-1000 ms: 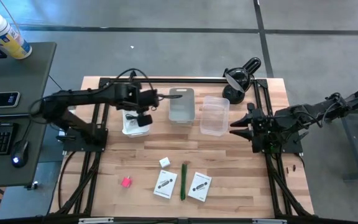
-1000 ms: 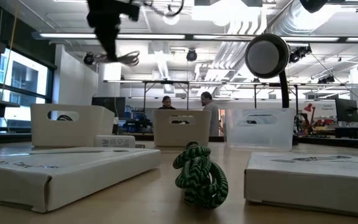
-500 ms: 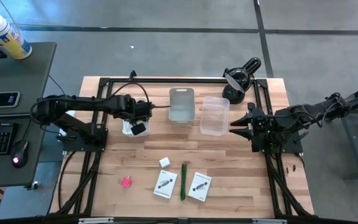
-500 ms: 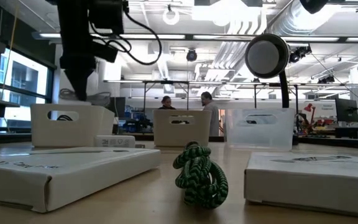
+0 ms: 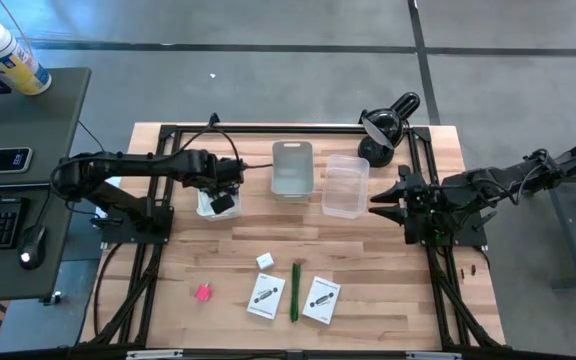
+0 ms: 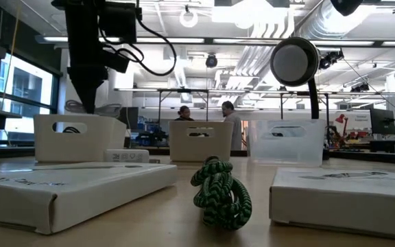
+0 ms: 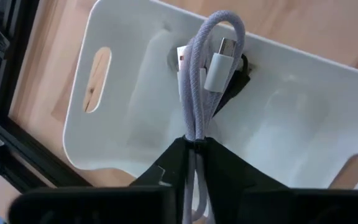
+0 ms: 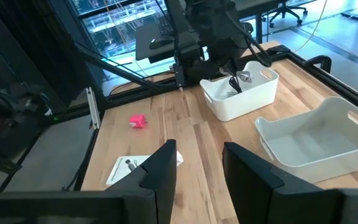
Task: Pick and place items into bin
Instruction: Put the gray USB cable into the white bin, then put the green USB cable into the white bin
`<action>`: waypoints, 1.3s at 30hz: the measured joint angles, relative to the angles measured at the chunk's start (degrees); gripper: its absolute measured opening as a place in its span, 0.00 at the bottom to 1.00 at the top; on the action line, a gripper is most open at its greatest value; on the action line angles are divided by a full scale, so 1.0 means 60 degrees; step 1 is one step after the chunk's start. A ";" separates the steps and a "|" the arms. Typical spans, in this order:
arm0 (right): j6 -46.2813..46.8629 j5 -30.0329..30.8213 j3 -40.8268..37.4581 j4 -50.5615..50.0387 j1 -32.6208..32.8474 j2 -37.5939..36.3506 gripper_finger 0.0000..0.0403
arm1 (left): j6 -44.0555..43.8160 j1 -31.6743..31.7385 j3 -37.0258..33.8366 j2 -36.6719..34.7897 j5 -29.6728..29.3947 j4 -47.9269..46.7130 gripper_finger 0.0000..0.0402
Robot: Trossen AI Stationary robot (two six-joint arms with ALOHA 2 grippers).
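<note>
Left fingers: we see the left gripper (image 7: pixel 194 146) pinching a folded pale cable (image 7: pixel 197 81) between nearly closed fingertips; its white plug dangles ahead of them.
Below the cable: the cable hangs inside the white bin (image 7: pixel 135 106), the leftmost bin at the table's far side (image 5: pixel 208 200).
Right fingers: we find the right gripper (image 8: pixel 197 165) parted partway and holding nothing, hovering at the table's right edge (image 5: pixel 393 205).
Neighbouring bins: a grey bin (image 5: pixel 292 168) stands just beside the white one, and a clear bin (image 5: pixel 345 186) beside that.
Lamp: the black desk lamp (image 5: pixel 383 125) sits at the far right corner, behind the clear bin.
Remaining items: the pink block (image 5: pixel 204 293), white cube (image 5: pixel 264 261), green cord bundle and two white boxes (image 5: pixel 266 296) lie at the near side, well apart from both arms.
Low view alone: we see the braiding of the green cord bundle (image 6: pixel 219 192) between the two card boxes, and two people (image 6: pixel 184 113) in the room behind.
Left wrist view alone: only here does the cable's plug show clearly.
</note>
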 joint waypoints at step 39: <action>0.0108 0.0033 -0.0022 -0.0226 0.0000 0.1370 0.30 | 0.5941 -0.3646 0.2876 -0.0358 0.2732 0.3363 0.37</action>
